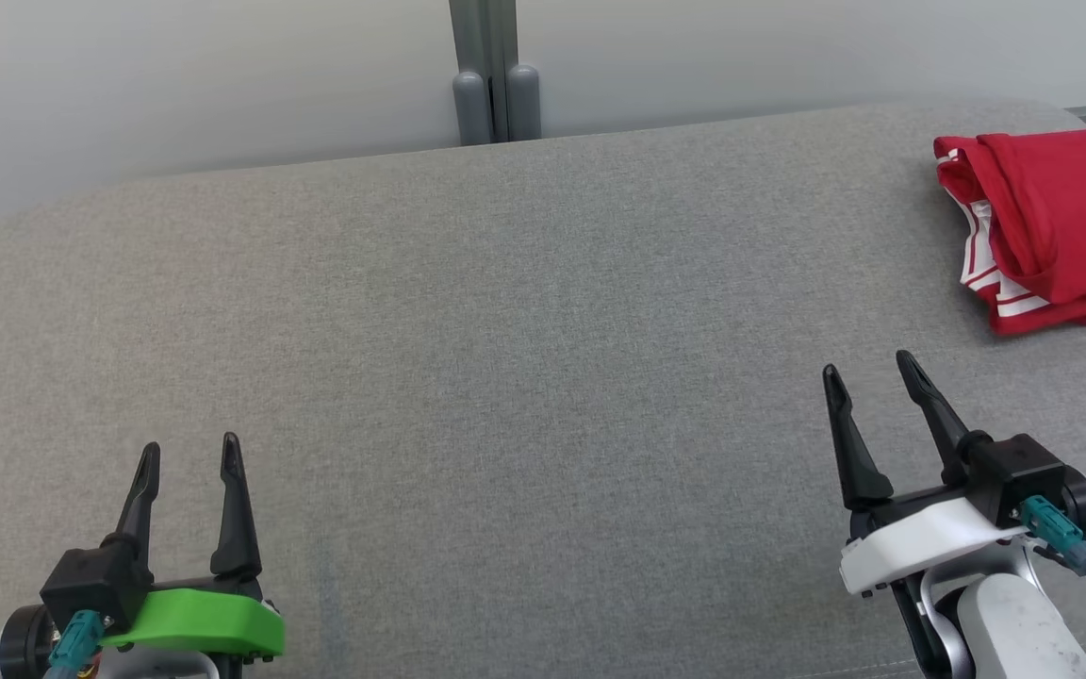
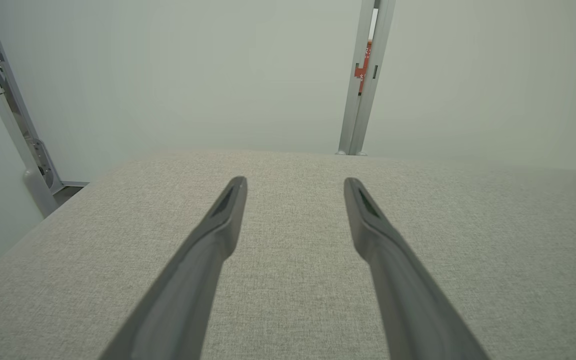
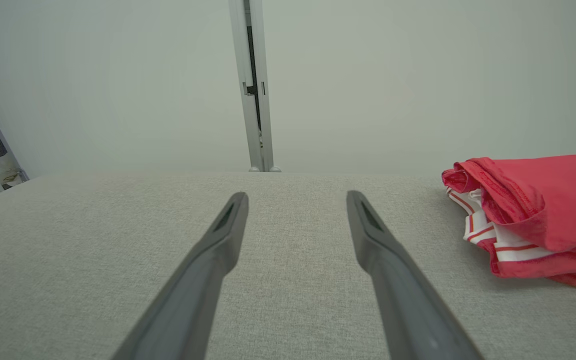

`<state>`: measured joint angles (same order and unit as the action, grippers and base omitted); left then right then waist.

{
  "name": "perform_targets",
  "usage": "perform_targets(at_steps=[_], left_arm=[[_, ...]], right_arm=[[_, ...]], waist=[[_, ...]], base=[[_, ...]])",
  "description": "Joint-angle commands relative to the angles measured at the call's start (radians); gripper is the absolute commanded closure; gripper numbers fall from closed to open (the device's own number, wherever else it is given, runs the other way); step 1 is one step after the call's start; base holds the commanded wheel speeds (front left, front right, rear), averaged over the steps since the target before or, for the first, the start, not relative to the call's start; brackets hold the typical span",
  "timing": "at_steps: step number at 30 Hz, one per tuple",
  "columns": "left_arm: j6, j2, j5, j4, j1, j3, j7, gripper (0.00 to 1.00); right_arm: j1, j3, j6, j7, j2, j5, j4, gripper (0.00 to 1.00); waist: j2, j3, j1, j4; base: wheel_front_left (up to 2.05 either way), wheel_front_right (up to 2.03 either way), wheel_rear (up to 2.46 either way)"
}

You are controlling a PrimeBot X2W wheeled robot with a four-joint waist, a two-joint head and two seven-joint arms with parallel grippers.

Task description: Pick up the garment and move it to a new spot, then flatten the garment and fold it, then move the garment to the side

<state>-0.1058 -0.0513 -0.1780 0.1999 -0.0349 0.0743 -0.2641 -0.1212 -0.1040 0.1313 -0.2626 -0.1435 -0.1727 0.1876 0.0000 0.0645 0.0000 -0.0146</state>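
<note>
red garment crumpled at far right of grey surface, left fingers and right fingers pointing forward, apart, empty

One crumpled red cloth garment with white striped trim, one grey fabric-covered surface, two dark long-fingered grippers, the left gripper and the right gripper, one grey metal post.

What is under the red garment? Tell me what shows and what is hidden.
The red garment lies crumpled on the grey cushion, which shows beside it and in front of it. Anything directly beneath the heap is covered.
</note>
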Motion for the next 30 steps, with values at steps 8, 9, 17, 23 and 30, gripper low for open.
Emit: perform_targets(at_steps=[8, 9, 17, 23, 30], left_arm=[[-0.004, 0.0, -0.005, 0.019, 0.016, 0.007, 0.0, 0.0], [-0.004, 0.0, -0.006, 0.02, 0.017, 0.008, 0.0, 0.0], [-0.006, 0.0, -0.004, 0.033, 0.022, 0.018, 0.0, 0.0], [-0.008, 0.0, -0.005, 0.039, 0.022, 0.023, 0.0, 0.0], [-0.008, 0.0, -0.001, 0.044, 0.022, 0.02, 0.0, 0.0]], right_arm=[[0.055, 0.022, -0.001, -0.003, 0.036, 0.012, -0.018, 0.0], [0.059, 0.024, -0.001, -0.003, 0.038, 0.014, -0.017, 0.0], [0.075, 0.034, -0.001, -0.003, 0.053, 0.012, -0.013, 0.0], [0.076, 0.036, -0.001, -0.003, 0.061, 0.01, -0.007, 0.0], [0.073, 0.031, -0.001, -0.003, 0.064, 0.01, -0.002, 0.0]], waist=[[0.0, -0.024, 0.0, 0.015], [0.0, -0.026, 0.0, 0.016], [0.0, -0.036, 0.0, 0.017], [0.0, -0.042, 0.0, 0.016], [0.0, -0.048, 0.0, 0.015]], base=[[0.0, 0.0, 0.0], [0.0, 0.0, 0.0], [0.0, 0.0, 0.0], [0.0, 0.0, 0.0], [0.0, 0.0, 0.0]])
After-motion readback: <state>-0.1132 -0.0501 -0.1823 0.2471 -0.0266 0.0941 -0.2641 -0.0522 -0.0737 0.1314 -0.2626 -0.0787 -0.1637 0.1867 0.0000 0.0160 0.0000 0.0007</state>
